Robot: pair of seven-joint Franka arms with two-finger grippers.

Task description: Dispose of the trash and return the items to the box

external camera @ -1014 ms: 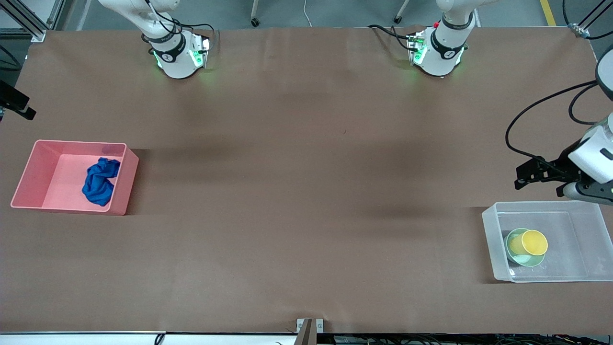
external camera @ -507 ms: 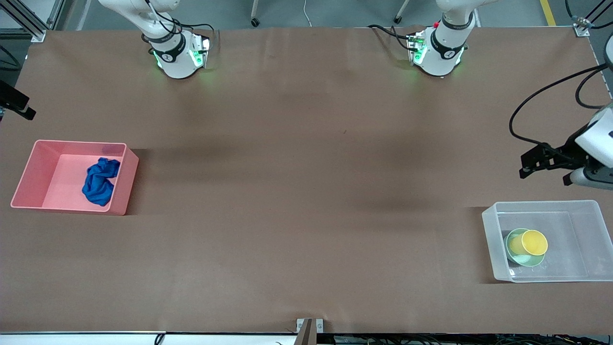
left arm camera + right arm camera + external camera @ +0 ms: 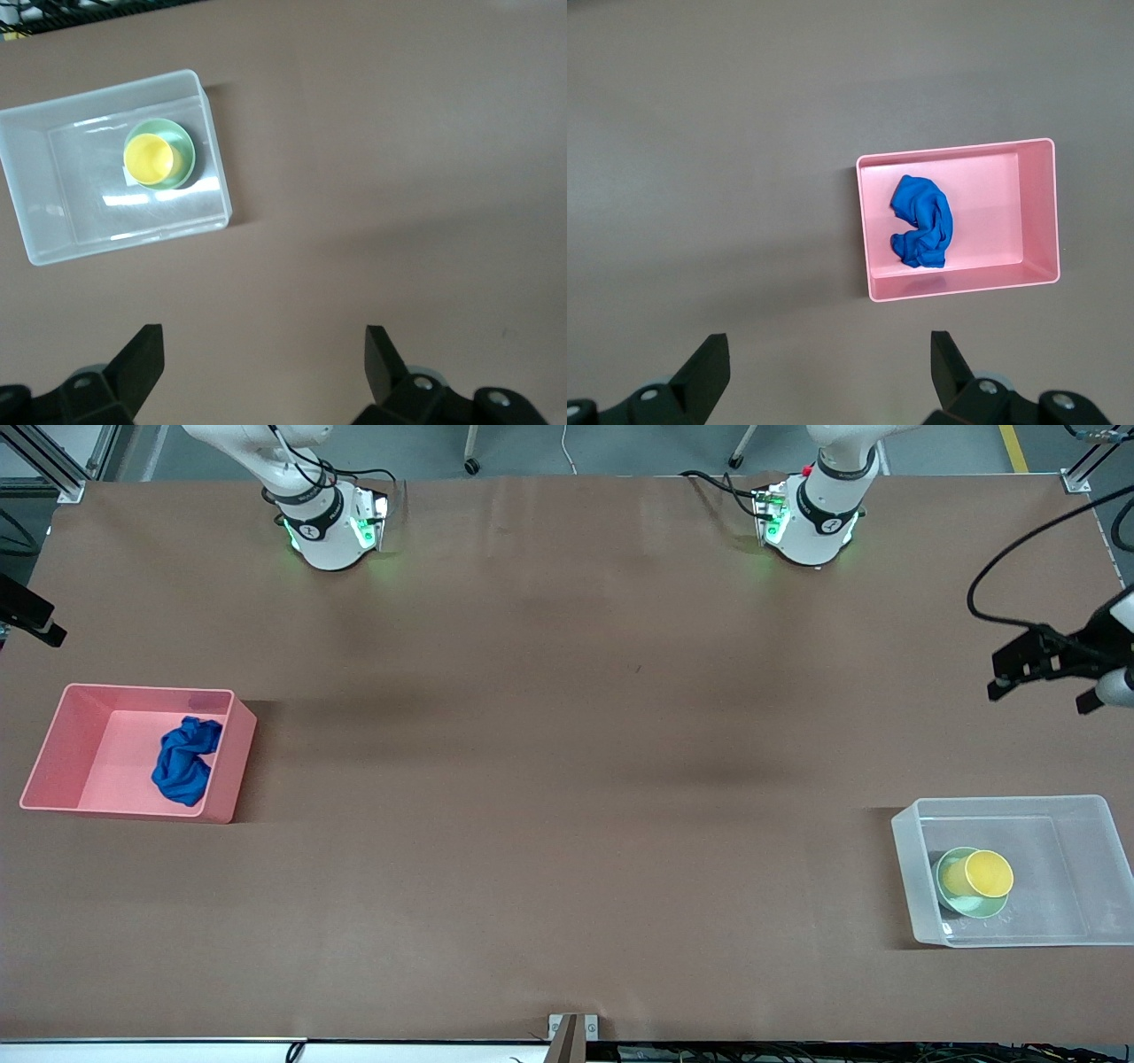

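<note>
Brown table (image 3: 567,779), grey floor (image 3: 620,447)

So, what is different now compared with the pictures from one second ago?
The left gripper, open and holding nothing, has risen and drawn back from over the clear box toward the left arm's base. The yellow cup and green bowl stayed in the box, the blue cloth in the pink bin.
</note>
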